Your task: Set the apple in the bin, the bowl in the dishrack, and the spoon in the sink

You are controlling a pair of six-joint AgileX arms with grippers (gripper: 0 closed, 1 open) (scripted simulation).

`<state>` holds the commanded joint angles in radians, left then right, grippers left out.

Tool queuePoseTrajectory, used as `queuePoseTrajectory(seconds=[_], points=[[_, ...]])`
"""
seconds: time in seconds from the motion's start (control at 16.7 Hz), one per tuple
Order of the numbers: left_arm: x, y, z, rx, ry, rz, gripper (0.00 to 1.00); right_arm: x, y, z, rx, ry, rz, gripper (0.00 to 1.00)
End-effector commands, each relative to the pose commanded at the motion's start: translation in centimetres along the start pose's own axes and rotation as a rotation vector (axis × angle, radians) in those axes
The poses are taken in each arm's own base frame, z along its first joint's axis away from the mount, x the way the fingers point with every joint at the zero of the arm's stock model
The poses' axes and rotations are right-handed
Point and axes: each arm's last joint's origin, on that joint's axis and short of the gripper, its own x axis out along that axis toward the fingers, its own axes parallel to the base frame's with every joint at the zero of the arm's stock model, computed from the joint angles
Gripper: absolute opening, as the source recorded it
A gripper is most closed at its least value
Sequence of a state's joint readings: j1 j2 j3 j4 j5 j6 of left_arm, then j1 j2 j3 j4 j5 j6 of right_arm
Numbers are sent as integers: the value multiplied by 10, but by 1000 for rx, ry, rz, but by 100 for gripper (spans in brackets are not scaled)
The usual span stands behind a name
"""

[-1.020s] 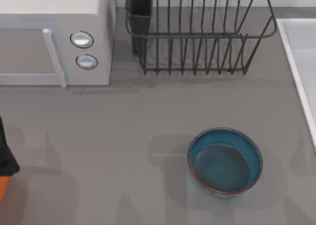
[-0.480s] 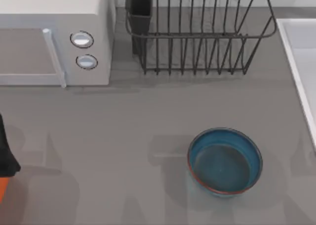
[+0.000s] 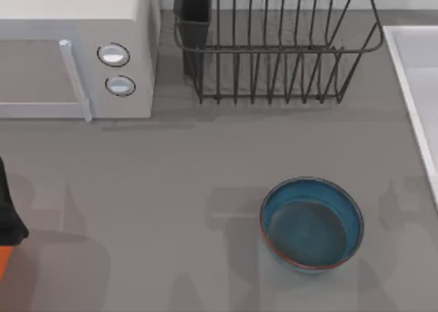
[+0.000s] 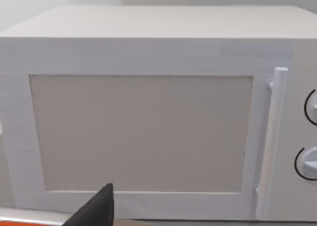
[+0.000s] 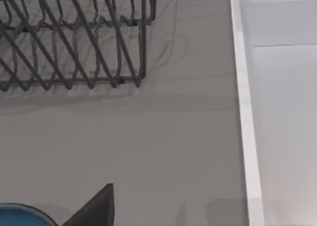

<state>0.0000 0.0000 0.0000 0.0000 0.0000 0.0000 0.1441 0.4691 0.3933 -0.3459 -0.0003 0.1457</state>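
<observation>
The blue bowl (image 3: 311, 223) with its reddish-brown rim stands upright on the grey table, right of centre near the front. A sliver of the bowl (image 5: 20, 216) shows in the right wrist view, beside a dark part of my right gripper (image 5: 94, 208), which hangs over the table between bowl, dishrack and sink. The dark wire dishrack (image 3: 274, 49) (image 5: 74, 72) stands at the back with its cutlery cup (image 3: 195, 14). The white-rimmed sink (image 3: 410, 100) (image 5: 245, 127) lies along the right edge. My left gripper (image 4: 94, 211) faces the microwave door. The apple, spoon and bin are out of view.
A white microwave (image 3: 75, 24) (image 4: 143, 132) with two round knobs fills the back left. At the table's left edge sits a black shape (image 3: 8, 209) with an orange part (image 3: 3, 264) below it; I cannot tell what it is. Bare grey tabletop surrounds the bowl.
Only the faint shadows on the table near the sink have shifted a little to the left. The bowl, dishrack and microwave stay where they were.
</observation>
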Motion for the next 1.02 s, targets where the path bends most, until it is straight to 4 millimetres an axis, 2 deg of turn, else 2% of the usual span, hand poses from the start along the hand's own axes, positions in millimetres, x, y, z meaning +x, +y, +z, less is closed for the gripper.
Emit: queuePoseTrajectory(seconds=[0.24,0.48,0.78,1.02], points=[[0,0,0,0,0,0,100,33,25,34,47,390,13,100],[0,0,0,0,0,0,100,75,57,56,58,730,-28,100],[0,0,0,0,0,0,100,123,98,61,32,1022,-117,100],[0,0,0,0,0,0,100,144,118,59,11,1126,-166,100]])
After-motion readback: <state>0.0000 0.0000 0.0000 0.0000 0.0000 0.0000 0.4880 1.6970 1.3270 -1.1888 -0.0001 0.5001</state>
